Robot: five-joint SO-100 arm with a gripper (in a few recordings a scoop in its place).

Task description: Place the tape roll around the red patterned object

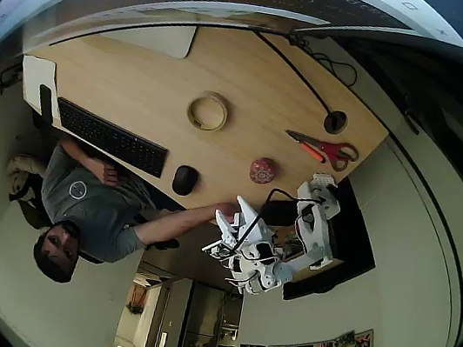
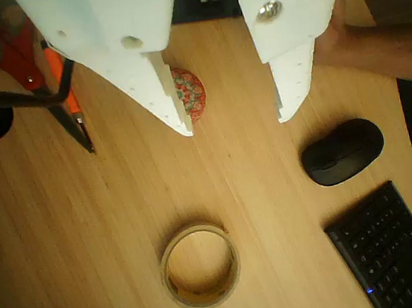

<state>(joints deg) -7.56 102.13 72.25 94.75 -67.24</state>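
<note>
- End effector (image 2: pixel 234 124): jaws wide apart, holding nothing, above the surface (image 2: pixel 122 209).
- Tape roll (image 2: pixel 200 266) lies flat, apart from red object (image 2: pixel 189 93).

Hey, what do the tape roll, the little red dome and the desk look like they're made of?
Tape roll: beige, matte, papery, probably masking tape on a cardboard core. Red dome: speckled pale pattern, maybe painted or fabric-covered; too blurred to tell. Desk: light wood grain with a smooth finish, wood or laminate.
</note>
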